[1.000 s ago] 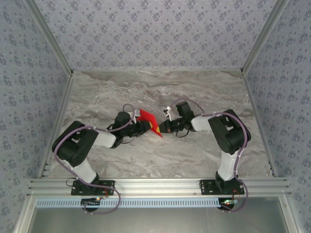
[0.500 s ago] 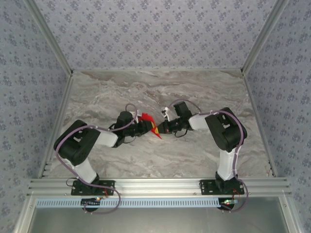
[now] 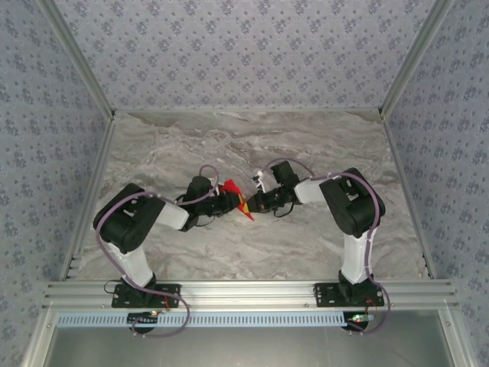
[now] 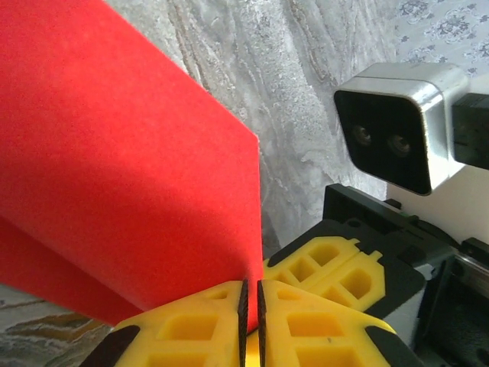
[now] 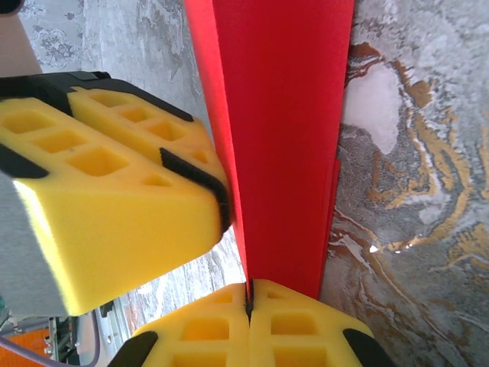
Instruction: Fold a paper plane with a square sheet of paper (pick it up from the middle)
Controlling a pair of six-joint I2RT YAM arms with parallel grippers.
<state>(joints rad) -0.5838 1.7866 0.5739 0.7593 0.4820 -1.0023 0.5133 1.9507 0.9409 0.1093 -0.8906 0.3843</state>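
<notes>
The square sheet of paper (image 3: pixel 232 189) is bright red and folded into layers with a pointed end, like a paper plane. It is held off the marble between both grippers at mid table. My left gripper (image 3: pixel 231 201) is slightly open around one edge of it; in the left wrist view the paper (image 4: pixel 114 168) runs into the thin slit between my yellow jaws (image 4: pixel 250 289). My right gripper (image 3: pixel 249 203) is shut on the other edge; in the right wrist view the layered paper (image 5: pixel 283 115) rises straight from the pinched jaws (image 5: pixel 248 292). The two grippers almost touch.
The marble table (image 3: pixel 252 145) is bordered by patterned walls and an aluminium rail (image 3: pixel 244 290) at the near edge. The left gripper's fingers (image 5: pixel 114 176) sit close beside the paper in the right wrist view. The right wrist camera (image 4: pixel 397 126) shows in the left wrist view.
The left arm's elbow has swung right, toward the centre, and the right arm has shifted slightly left. The paper now looks narrower between the grippers. The right grip has held, and the left gripper has stayed slightly open.
</notes>
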